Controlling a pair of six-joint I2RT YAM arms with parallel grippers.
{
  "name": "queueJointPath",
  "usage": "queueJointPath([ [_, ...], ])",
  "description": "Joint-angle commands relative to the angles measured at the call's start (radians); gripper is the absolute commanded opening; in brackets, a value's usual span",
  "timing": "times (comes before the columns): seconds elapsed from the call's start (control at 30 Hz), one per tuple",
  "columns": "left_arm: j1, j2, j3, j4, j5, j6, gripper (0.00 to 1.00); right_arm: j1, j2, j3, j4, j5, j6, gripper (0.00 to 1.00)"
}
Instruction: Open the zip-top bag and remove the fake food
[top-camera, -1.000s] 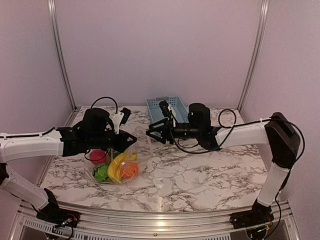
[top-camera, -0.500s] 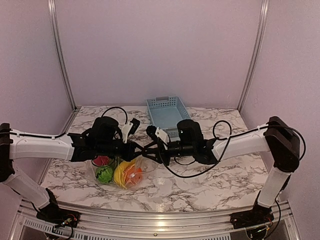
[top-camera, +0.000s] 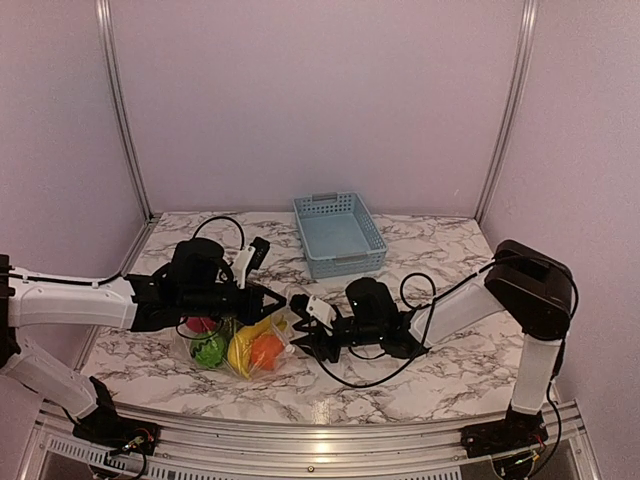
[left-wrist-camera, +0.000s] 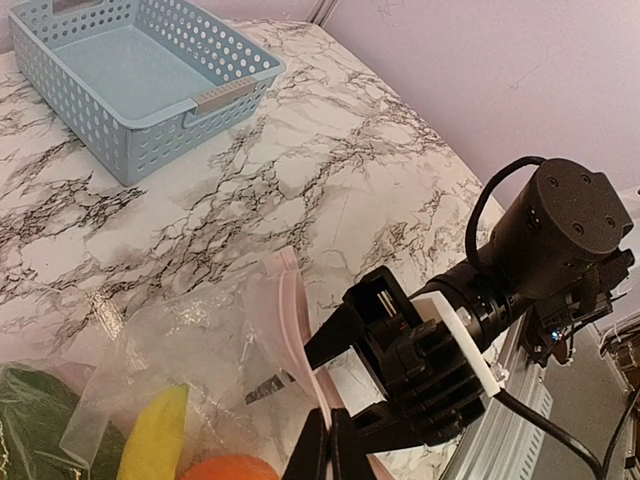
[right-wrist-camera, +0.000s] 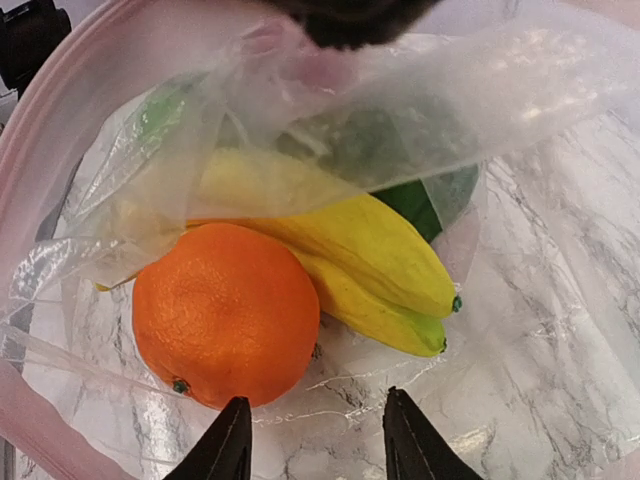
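Two pieces of fake food (right-wrist-camera: 300, 290), orange (right-wrist-camera: 225, 310) and banana (right-wrist-camera: 370, 265), lie just inside the zip-top bag (top-camera: 245, 345), near-left on the table (top-camera: 430, 370), its mouth facing right. My left gripper (top-camera: 275, 298) is clenched on the upper lip. My right gripper (top-camera: 300, 335), parted and empty, sits at the mouth, nearer the orange.

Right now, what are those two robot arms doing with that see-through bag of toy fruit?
The left gripper is pinched shut on the pinkish zip strip of the clear plastic zip-top bag, holding its mouth up. The right gripper, jaws open, points into that open mouth at the toy orange ball and yellow banana. Nothing is out of the bag yet. The light blue plastic basket sits behind them.
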Motion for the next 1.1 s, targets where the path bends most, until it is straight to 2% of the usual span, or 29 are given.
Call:
queueJointPath([
  [0.0,0.003,-0.053,-0.04,0.04,-0.038,-0.01,0.0,0.008,0.028,-0.007,0.057,0.006,-0.029,0.47],
  [0.07,0.004,-0.066,-0.059,0.051,-0.043,-0.014,0.0,0.009,0.034,-0.005,0.055,-0.011,-0.034,0.5],
  [0.2,0.003,-0.059,-0.089,0.066,-0.031,-0.018,0.0,0.024,0.031,0.016,0.062,-0.044,-0.031,0.66],
  [0.3,0.003,-0.049,-0.103,0.087,-0.02,-0.024,0.0,0.04,0.052,0.054,0.047,-0.068,-0.032,0.73],
  [0.4,0.004,-0.045,-0.112,0.106,-0.014,-0.027,0.0,0.054,0.083,0.087,0.04,-0.082,-0.023,0.73],
  [0.63,0.001,-0.028,-0.123,0.141,0.025,-0.015,0.0,0.066,0.13,0.133,0.061,-0.097,0.033,0.67],
  [0.87,-0.003,-0.027,-0.145,0.167,0.033,-0.008,0.0,0.079,0.121,0.117,0.126,-0.124,0.114,0.71],
  [1.07,-0.002,-0.031,-0.158,0.198,0.033,-0.016,0.0,0.111,0.151,0.154,0.12,-0.105,0.116,0.71],
])
